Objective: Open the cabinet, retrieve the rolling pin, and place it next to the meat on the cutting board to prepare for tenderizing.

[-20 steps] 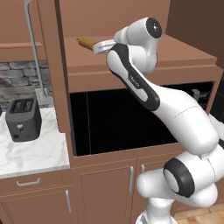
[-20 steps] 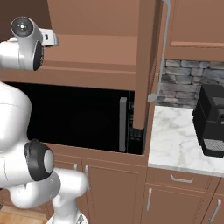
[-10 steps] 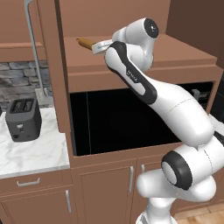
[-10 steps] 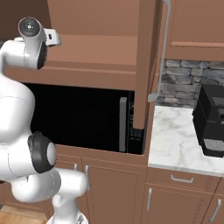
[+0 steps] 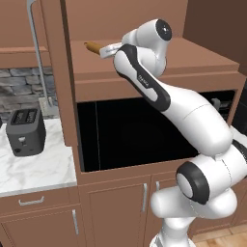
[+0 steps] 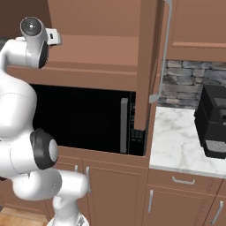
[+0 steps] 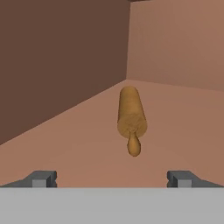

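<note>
The cabinet (image 5: 169,58) stands open, its door (image 6: 148,66) swung out with the long silver handle (image 6: 164,48) on it. On the cabinet's shelf lies the rolling pin (image 7: 130,114), tan, one knob end pointing at the hand. In the left base view the rolling pin (image 5: 91,47) sits just left of my gripper (image 5: 102,49). My gripper (image 7: 113,179) is open, its fingertips (image 7: 41,178) spread wide on either side, short of the pin and not touching it. The hand (image 6: 53,35) is inside the cabinet opening. The meat and the cutting board are out of view.
A black microwave opening (image 5: 144,130) sits under the cabinet shelf. A toaster (image 5: 26,131) stands on the marble counter (image 5: 34,169) to the left, a black coffee machine (image 6: 214,121) on the counter to the right. Low cabinets (image 6: 176,203) run below.
The arm has straightened upward and pushed the hand slightly further into the cabinet toward the rolling pin. The jaws stay open and the pin has not moved.
</note>
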